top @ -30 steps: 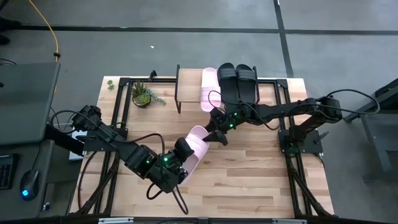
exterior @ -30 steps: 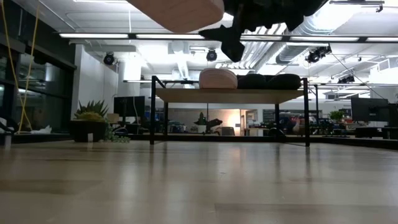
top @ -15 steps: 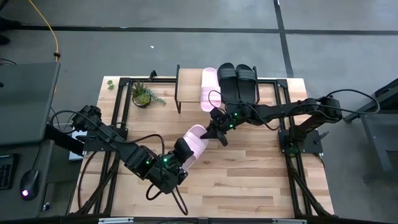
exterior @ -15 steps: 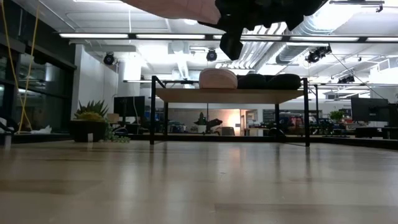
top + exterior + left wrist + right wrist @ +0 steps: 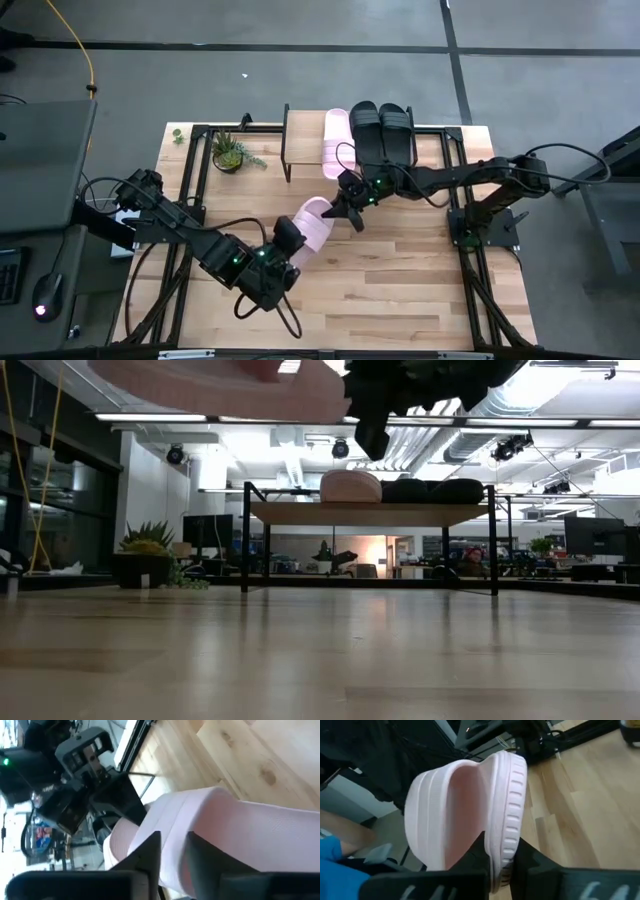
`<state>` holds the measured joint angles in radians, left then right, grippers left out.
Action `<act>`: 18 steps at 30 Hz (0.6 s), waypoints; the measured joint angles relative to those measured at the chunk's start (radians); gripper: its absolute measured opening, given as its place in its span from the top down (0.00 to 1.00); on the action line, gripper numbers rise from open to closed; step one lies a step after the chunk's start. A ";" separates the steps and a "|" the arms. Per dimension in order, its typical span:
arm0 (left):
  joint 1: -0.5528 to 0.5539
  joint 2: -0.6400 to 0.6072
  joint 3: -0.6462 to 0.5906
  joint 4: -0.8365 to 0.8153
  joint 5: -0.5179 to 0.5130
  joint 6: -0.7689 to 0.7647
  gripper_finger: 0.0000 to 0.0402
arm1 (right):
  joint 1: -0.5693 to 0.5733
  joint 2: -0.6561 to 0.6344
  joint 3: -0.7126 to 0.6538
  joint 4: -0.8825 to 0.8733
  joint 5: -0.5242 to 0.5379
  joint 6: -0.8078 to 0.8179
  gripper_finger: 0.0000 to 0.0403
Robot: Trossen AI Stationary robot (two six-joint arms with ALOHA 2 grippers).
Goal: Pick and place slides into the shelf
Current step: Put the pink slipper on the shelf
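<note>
A pale pink slide (image 5: 311,224) hangs above the table's middle between both grippers; in the low view it shows at the top (image 5: 220,385). My left gripper (image 5: 287,238) is opening on its near-left end. My right gripper (image 5: 343,210) is shut on its far-right end. The shelf (image 5: 303,150) stands at the far edge. On its plank lie another pink slide (image 5: 336,142) and two black slides (image 5: 366,132) (image 5: 395,132), side by side, soles down. My left gripper has the slide's near-left end (image 5: 172,837) between its two fingers (image 5: 149,852), coming from the near left; which part of the slide this is cannot be told. The slide is clear of the table. My right gripper pinches the ribbed sole rim (image 5: 510,827) at the slide's far-right end between its two fingers (image 5: 481,851), slanting down from the far right. The slide is lifted clear of the table and runs away from the fingers toward my left gripper.
A small potted plant (image 5: 229,153) stands left of the shelf, also in the low view (image 5: 150,555). Black frame bars and cables run along the table's left and right sides. Bare wood (image 5: 400,270) lies at the near right.
My right gripper has shut on the slide's far-right end. The slide, now held by my right gripper as my left lets go, has shifted a little toward the table's left and come closer to level, staying clear of the table.
</note>
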<state>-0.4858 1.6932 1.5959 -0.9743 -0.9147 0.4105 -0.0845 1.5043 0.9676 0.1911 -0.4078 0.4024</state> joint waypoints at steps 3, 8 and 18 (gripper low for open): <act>0.000 0.000 0.000 -0.034 -0.042 -0.069 0.73 | -0.017 0.000 0.000 -0.007 0.016 -0.014 0.98; 0.001 -0.001 0.000 -0.121 -0.054 -0.217 0.62 | -0.042 0.000 0.000 -0.005 0.057 -0.035 0.99; 0.001 -0.001 0.000 -0.212 -0.049 -0.414 0.57 | -0.054 -0.041 0.000 0.062 0.230 -0.102 0.98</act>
<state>-0.4848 1.6921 1.5959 -1.1863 -0.9642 -0.0037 -0.1388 1.4637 0.9676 0.2533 -0.1778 0.3000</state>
